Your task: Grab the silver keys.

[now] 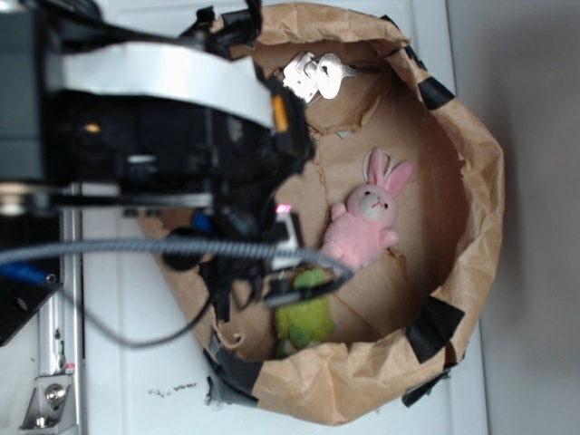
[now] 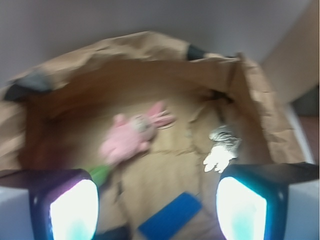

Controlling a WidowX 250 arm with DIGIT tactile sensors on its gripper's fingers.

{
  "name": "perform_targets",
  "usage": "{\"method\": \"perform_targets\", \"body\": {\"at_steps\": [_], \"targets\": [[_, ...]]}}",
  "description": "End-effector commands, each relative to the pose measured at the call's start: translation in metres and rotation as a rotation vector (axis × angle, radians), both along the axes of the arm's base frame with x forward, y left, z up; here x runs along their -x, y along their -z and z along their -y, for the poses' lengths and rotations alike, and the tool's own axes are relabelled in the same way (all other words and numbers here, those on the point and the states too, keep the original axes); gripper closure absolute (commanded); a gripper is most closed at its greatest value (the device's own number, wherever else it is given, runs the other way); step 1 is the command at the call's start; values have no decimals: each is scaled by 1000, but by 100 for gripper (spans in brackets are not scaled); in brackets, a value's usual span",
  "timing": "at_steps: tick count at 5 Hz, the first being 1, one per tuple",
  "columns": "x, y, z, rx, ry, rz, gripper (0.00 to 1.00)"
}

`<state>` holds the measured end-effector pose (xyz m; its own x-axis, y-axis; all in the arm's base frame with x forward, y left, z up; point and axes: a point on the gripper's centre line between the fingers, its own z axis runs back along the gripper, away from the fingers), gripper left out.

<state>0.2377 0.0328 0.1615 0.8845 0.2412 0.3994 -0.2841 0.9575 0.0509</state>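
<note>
The silver keys [image 1: 315,74] lie on the floor of a brown paper-lined basket [image 1: 480,190], close under its wall and well away from the middle. In the wrist view the silver keys [image 2: 221,148] show as a bright, blurred cluster just above the inner edge of the right-hand finger, so they sit ahead of the gripper [image 2: 157,210] and off to that side. A move to reach them would have to go forward and toward that finger's side, I judge. The bunch reads as longer than wide, its long axis running roughly away from the camera in the wrist view, though the blur leaves that uncertain.

The gripper's two fingers stand far apart with nothing between them, spread wide and empty.

Near the basket's middle lies a pink plush bunny [image 1: 367,222], well apart from the keys. A green plush toy [image 1: 305,319] sits beside the bunny toward the opposite wall from the keys, partly hidden by the arm.

The exterior view shows the keys sharply, two or three blades fanned on a ring, but the arm covers the gripper there. The wrist view shows the open fingers and a blue flat object [image 2: 171,216] on the floor between them, which the exterior view hides.
</note>
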Motion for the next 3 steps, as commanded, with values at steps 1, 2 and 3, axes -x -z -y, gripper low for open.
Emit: {"method": "perform_targets", "body": {"at_steps": [1, 2, 3], "targets": [[-10, 31, -8, -63, -109, 32, 0], [-9, 45, -11, -52, -151, 44, 0], [-12, 51, -13, -43, -159, 35, 0]]}}
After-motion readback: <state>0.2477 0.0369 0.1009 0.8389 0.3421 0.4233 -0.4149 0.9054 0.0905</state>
